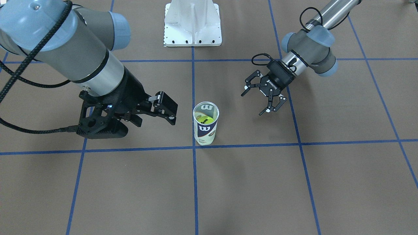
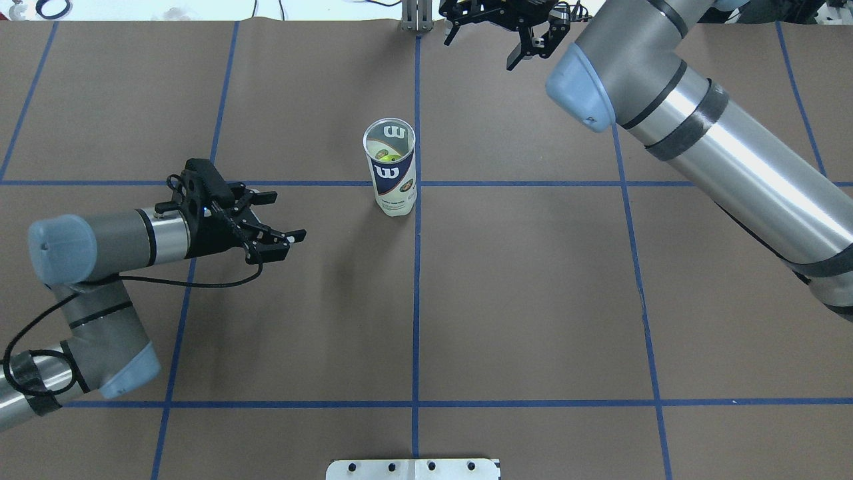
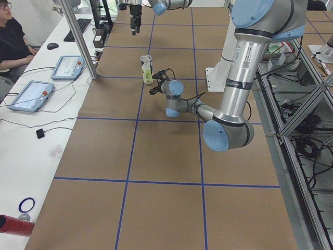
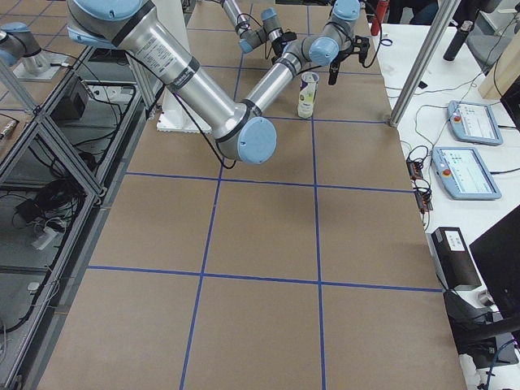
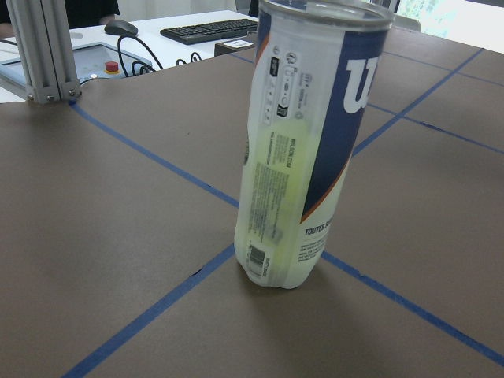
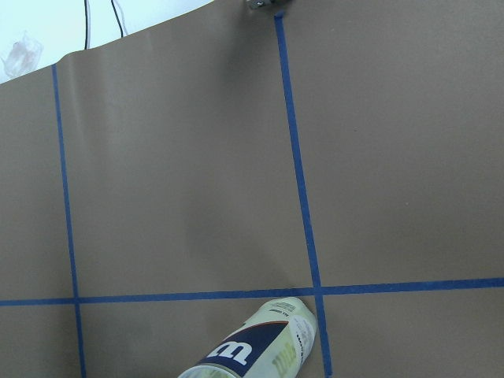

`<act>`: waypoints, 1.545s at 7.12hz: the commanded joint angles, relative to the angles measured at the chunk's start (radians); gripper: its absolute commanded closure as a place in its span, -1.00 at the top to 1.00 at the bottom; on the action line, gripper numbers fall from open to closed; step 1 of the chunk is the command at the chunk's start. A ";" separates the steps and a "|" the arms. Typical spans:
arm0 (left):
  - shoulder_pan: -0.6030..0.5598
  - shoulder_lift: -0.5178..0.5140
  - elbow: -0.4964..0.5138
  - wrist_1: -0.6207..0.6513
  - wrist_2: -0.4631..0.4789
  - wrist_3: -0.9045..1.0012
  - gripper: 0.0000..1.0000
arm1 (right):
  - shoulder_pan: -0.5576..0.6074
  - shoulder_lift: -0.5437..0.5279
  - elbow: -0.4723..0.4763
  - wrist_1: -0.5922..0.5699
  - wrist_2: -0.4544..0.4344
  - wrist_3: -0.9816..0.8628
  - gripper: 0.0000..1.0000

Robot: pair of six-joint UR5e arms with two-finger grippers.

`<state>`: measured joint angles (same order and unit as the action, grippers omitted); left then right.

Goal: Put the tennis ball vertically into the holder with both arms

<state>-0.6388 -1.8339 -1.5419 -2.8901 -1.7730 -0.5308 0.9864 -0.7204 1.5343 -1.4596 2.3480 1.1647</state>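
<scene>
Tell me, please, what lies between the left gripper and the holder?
Only bare brown table covering separates the left gripper from the holder, per the overhead view.

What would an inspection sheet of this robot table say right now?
Surface: brown paper with a blue tape grid, lying flat.
Job's things: can upright with its top open, ball inside.
Clutter: nothing seen; only a white base at the robot's edge.
Grippers: left gripper open, right gripper open, both apart from the can.
Cables: right cable and left cable, black, off the can.
Surroundings: person at a desk with pendants and keyboard.
</scene>
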 commanded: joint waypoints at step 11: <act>-0.649 0.036 0.002 0.906 -0.508 0.271 1.00 | 0.334 -0.611 0.038 -0.088 0.059 -1.023 1.00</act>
<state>-1.2379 -1.8523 -1.5441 -2.0024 -2.2509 -0.2647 1.3073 -1.3002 1.5935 -1.5019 2.4196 0.2579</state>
